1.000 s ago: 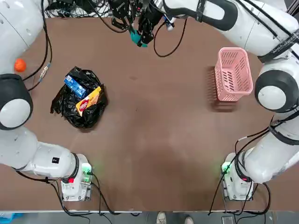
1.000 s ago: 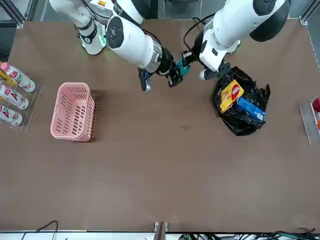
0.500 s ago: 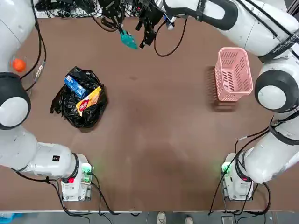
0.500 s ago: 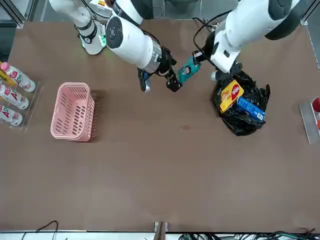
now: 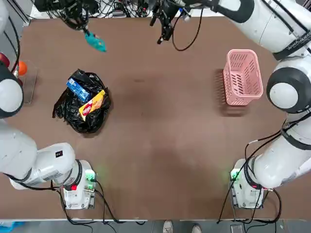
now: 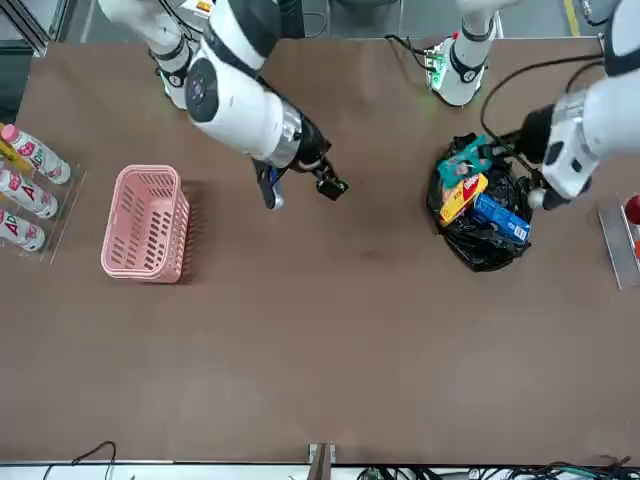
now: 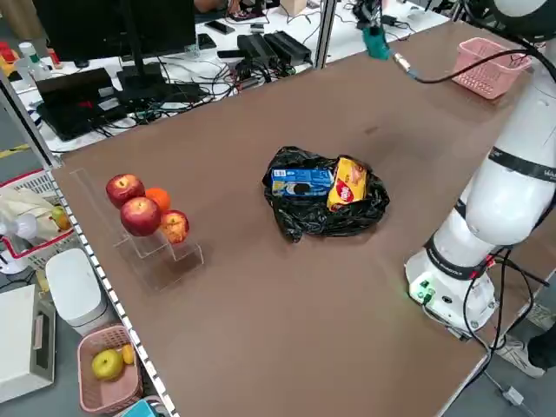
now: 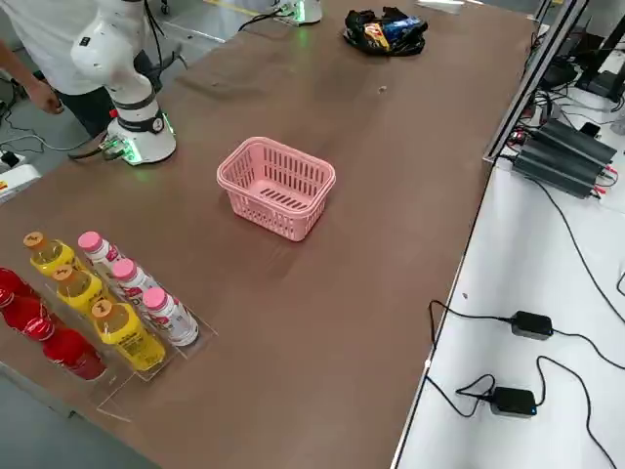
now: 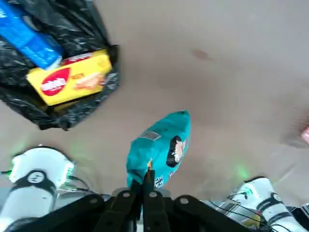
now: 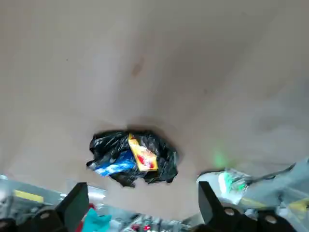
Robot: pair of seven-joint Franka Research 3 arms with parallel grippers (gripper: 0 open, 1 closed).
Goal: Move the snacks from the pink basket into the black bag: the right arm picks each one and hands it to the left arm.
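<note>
Brown counter (image 5: 160,141) carries the setup, with both arm bases bolted along its near edge.

Left tool (image 9: 145,181): raised above the far left part of the counter, fingers clenched on one end of the small teal packet (image 9: 161,151). In the left wrist view the packet juts out from between the closed fingers, clear of the surface. From overhead the teal packet (image 5: 95,42) hangs between the far edge and the black bag, well apart from the bag's mouth; the front view puts it just at the bag's far rim, so the exact offset cannot be settled.

Right tool (image 5: 162,19): near the middle of the far edge, jaws spread wide and empty. Right wrist view shows both fingers (image 10: 72,205) far apart with nothing between them.

Black bag (image 5: 82,104): lies on the left half of the counter, crumpled and open. Inside it lie the blue packet (image 5: 77,89) and the long yellow packet (image 5: 92,105), side by side and touching.

Pink basket (image 5: 242,76): upright on the right half of the counter, near the right edge. Right side view shows its bottom bare.

Other items: white bottles with red lettering (image 6: 25,190) in a clear rack past the basket at the right edge; red and orange fruit (image 7: 143,208) on a clear stand at the left edge. A person's hand and sleeve (image 8: 29,83) show beyond the counter's near edge, next to the right arm's base.
</note>
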